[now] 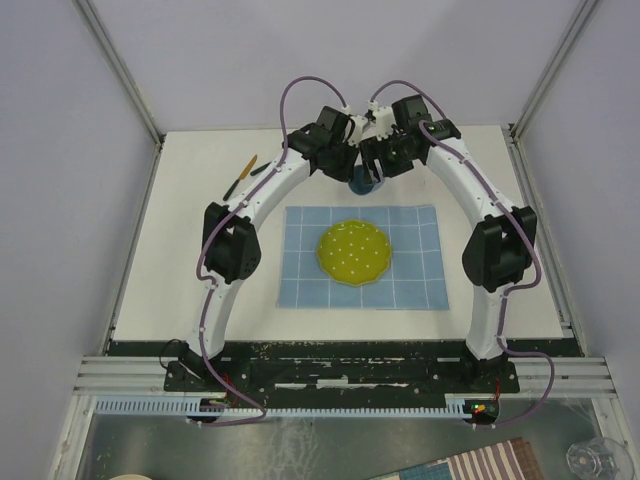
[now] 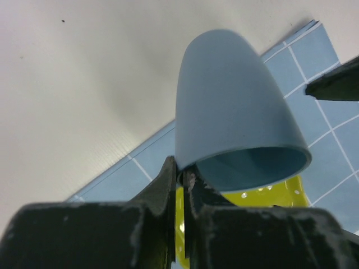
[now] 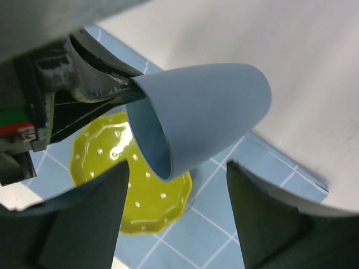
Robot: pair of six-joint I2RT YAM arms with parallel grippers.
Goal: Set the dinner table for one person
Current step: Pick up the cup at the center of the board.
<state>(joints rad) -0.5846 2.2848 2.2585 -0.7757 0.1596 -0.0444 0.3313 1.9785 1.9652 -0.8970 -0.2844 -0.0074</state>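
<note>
The left fingers [image 2: 167, 182] pinch the cup [image 2: 230, 106] by its rim, tipped over the cloth [image 2: 331, 145]. The right fingers [image 3: 90, 224] gape wide, facing it, probably for a handover.

- You had the dinner table [image 1: 165, 270] full in the overhead view: large, plain white, matte, rectangular, lying flat and level.
- It was much bigger than anything on it. Its near edge met the dark rail [image 1: 340, 350].
- A light-blue gridded cloth [image 1: 300, 285] lay flat about its middle, with bare white tabletop showing on all four sides.
- In the left wrist view, you could see one small dark speck [image 2: 63, 21] on the otherwise plain white surface.
</note>
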